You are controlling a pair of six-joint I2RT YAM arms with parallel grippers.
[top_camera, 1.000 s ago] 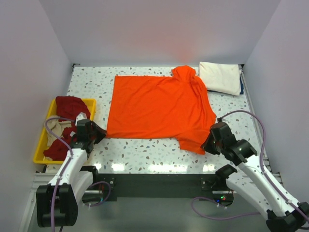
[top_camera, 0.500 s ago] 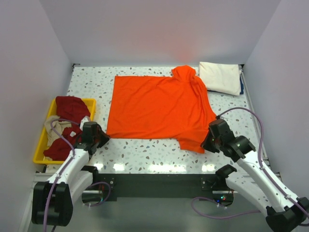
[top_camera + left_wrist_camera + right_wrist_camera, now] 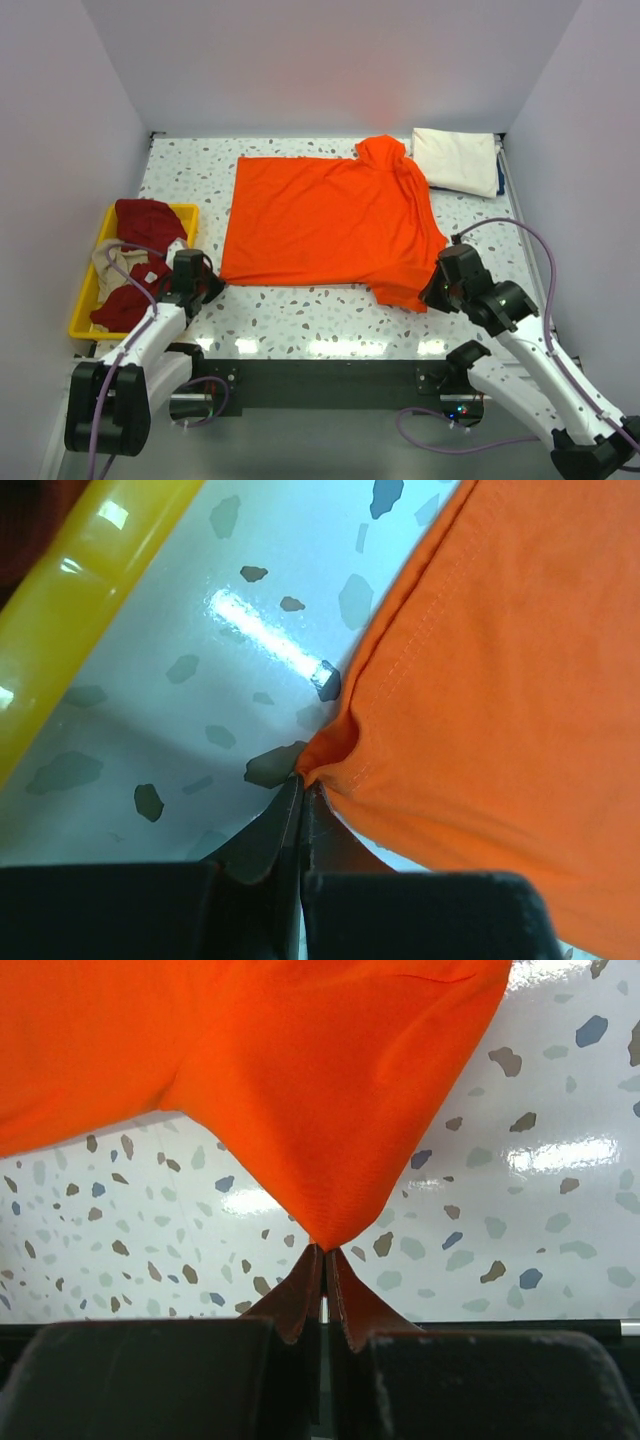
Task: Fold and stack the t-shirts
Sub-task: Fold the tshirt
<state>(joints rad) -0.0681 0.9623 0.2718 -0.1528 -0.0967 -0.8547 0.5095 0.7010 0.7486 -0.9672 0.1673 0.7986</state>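
The orange shirt (image 3: 330, 225) lies flat right of the tray (image 3: 84, 298), long axis sideways, spreading away from both jaws: left gripper (image 3: 300, 785) pinches its near hem corner, right gripper (image 3: 322, 1252) its sleeve tip.

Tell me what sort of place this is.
Probably a robot lab cell: white walls box in a speckled table, two arms are bolted at its edge, and a yellow tray holds unfolded shirts.

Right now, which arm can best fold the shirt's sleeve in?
Probably right: the right end effector pinches the orange shirt by its sleeve tip, while the left end effector grips the hem corner on the other side.
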